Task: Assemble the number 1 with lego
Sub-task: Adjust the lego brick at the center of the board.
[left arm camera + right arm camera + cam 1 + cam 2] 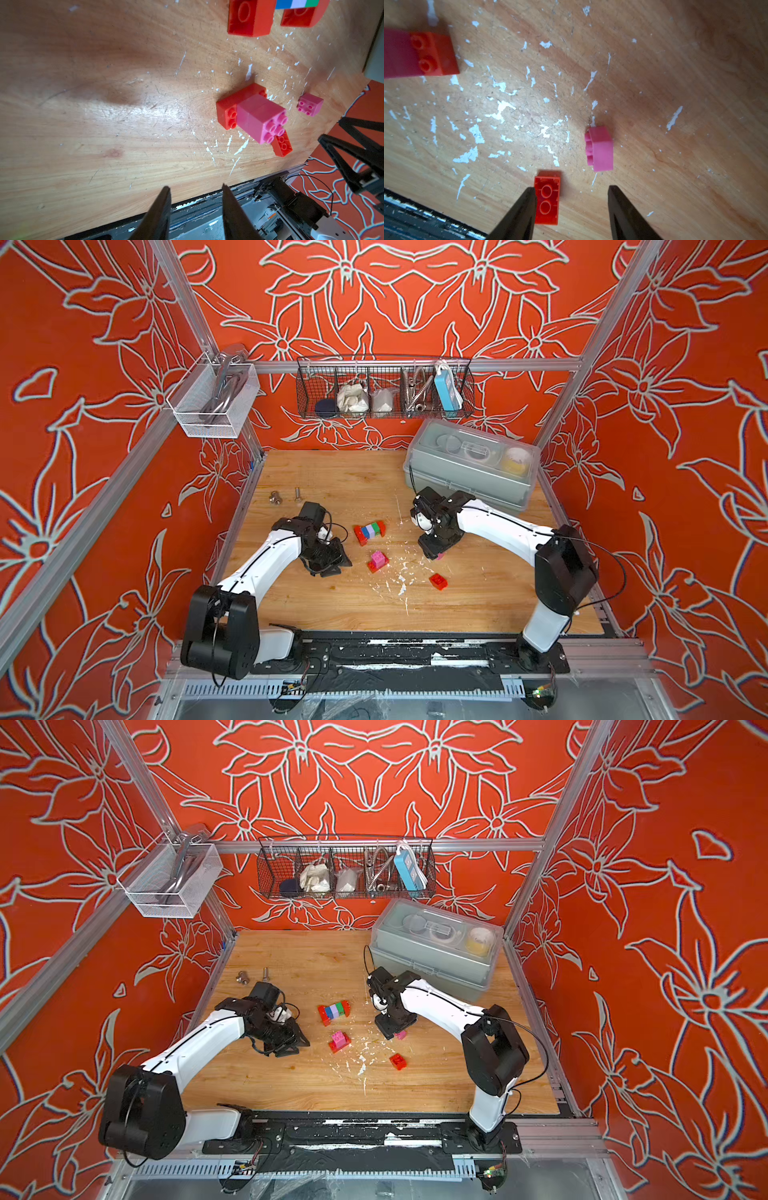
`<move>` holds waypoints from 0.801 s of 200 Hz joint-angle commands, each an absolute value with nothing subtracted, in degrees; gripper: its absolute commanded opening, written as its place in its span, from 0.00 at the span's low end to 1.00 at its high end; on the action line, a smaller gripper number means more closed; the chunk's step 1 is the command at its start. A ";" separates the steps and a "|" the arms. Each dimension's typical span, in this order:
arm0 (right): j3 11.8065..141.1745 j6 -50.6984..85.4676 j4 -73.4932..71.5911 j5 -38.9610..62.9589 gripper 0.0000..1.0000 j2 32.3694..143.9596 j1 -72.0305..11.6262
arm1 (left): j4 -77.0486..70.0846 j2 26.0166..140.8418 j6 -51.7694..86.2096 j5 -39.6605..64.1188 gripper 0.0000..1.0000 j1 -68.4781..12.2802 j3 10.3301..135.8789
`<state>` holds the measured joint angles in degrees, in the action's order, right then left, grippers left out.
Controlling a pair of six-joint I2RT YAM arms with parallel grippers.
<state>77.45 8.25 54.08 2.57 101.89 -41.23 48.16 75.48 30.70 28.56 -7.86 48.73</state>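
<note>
- Right wrist view: right gripper point(571, 187) is spread and empty, low over a loose pink brick point(600, 148) lying on its side, with a red brick point(547, 199) near it
- left gripper point(196, 191) is spread too, holding nothing, near the pink-on-red stack point(252, 116)
- looks like the pick-up step: next it needs to centre on the pink one, drop down and pinch its flat sides

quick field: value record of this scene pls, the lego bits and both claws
table: wood, flecked with white chips
striped row: red, blue, lilac, green and red bricks joined, lying flat
pink-on-red stack: near the striped row, not touching it
loose red brick: alone, nearer the robot's base
loose pink brick: single, close to the right claw
left claw: open, empty
right claw: open, holding nothing
bolts: two, far side, beyond the left arm
</note>
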 commanded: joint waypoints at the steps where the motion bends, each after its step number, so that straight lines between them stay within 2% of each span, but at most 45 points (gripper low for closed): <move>1: 76.03 6.36 51.87 -0.62 0.60 104.34 -40.74 | 50.52 75.72 29.30 28.06 0.40 -7.56 48.72; 74: 75.69 7.01 48.06 -3.81 0.59 108.63 -40.03 | 51.73 75.50 28.30 27.95 0.40 -7.56 48.29; 90: 75.85 7.40 47.80 -3.35 0.56 109.39 -39.90 | 51.74 75.86 28.08 27.92 0.40 -7.56 48.45; 105: 75.61 7.78 47.41 -2.61 0.51 109.97 -39.74 | 51.73 76.12 27.90 27.95 0.40 -7.56 48.57; 133: 75.19 8.45 47.30 -0.85 0.32 110.31 -39.29 | 51.95 76.16 27.57 27.95 0.40 -7.56 48.73; 160: 74.80 9.60 47.53 3.85 0.22 108.76 -38.55 | 52.11 75.89 27.44 27.73 0.40 -7.56 48.72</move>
<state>76.12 8.47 47.13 -0.71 109.38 -39.38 50.54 75.79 28.45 28.21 -7.86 48.73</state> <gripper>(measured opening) 0.272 0.399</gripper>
